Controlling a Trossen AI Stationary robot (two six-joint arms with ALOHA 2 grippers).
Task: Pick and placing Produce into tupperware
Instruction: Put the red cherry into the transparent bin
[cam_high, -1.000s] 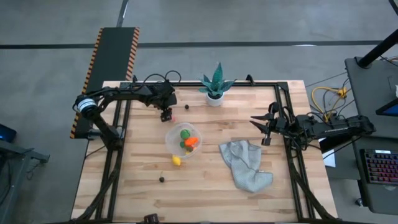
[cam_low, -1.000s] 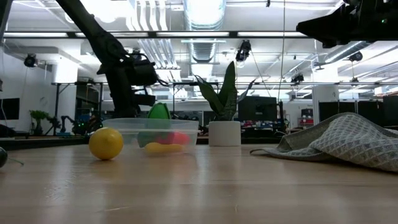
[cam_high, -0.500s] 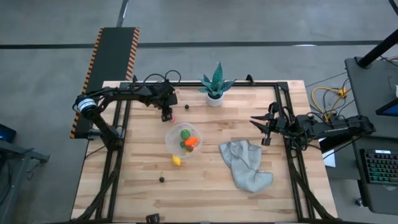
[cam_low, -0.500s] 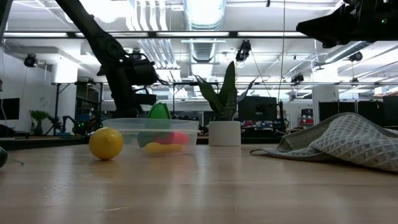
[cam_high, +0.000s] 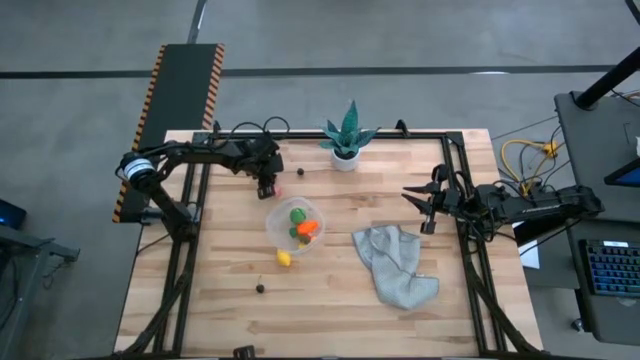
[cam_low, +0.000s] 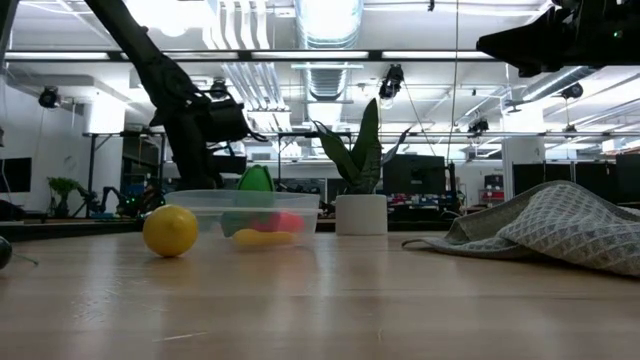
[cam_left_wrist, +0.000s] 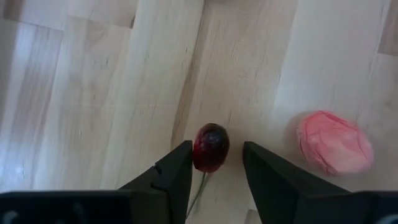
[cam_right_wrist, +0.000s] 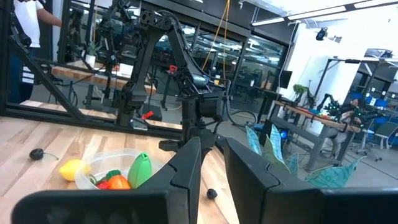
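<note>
Red cherry between left hand (low).

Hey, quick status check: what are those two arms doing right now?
Left gripper down at the table, fingers either side of a dark red cherry, pink piece beside it. Right gripper waiting at the table's right. Tupperware part-filled. Nothing in the way.

Left gripper hangs low (right gripper idle).

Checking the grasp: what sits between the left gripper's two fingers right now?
In the left wrist view, a dark red cherry with a thin stem sits between the left gripper fingers. A pink produce piece lies off to one side on the bare table.
</note>
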